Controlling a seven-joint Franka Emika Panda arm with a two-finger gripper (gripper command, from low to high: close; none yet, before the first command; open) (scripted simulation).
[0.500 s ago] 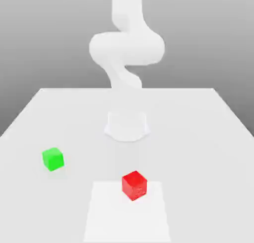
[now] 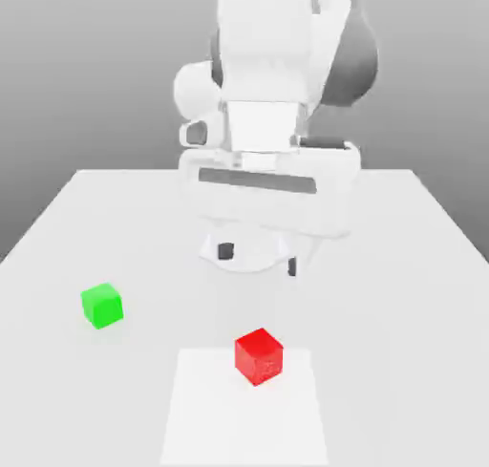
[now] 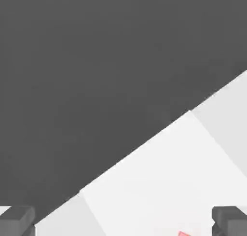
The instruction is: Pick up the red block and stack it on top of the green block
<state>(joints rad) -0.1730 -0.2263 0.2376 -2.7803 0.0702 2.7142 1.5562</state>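
Two small cubes lie on the white table (image 2: 411, 226), and we see them well apart from each other. The red block (image 2: 259, 356) sits near the front of the exterior view, on a paler square patch (image 2: 210, 417) marked on the tabletop, close to that patch's far edge. The green block (image 2: 101, 305) rests off the patch, toward the exterior view's left and a little farther back than the red one. Both stand flat on the surface, and nothing touches either of them.

We find the arm (image 2: 277, 64) bent over the middle of the table, its white hand hanging above the surface behind the red block. The gripper (image 2: 258, 257) points downward, with its two dark fingertips (image 2: 225, 251) set wide apart and nothing between them (the gap shows only table behind it). It is clear of both cubes, nearer the red one than the green.

From the hand view we see one dark fingertip (image 3: 17, 220) at each side of the picture, again spread wide, with the gripper (image 3: 123, 223) empty. Between them lies the pale patch (image 3: 164, 182) on the table (image 3: 226, 109), cut off by the dark ground beyond the table's edge. A sliver of the red block (image 3: 184, 233) peeks in at the picture's rim, close to one fingertip and not touching it.
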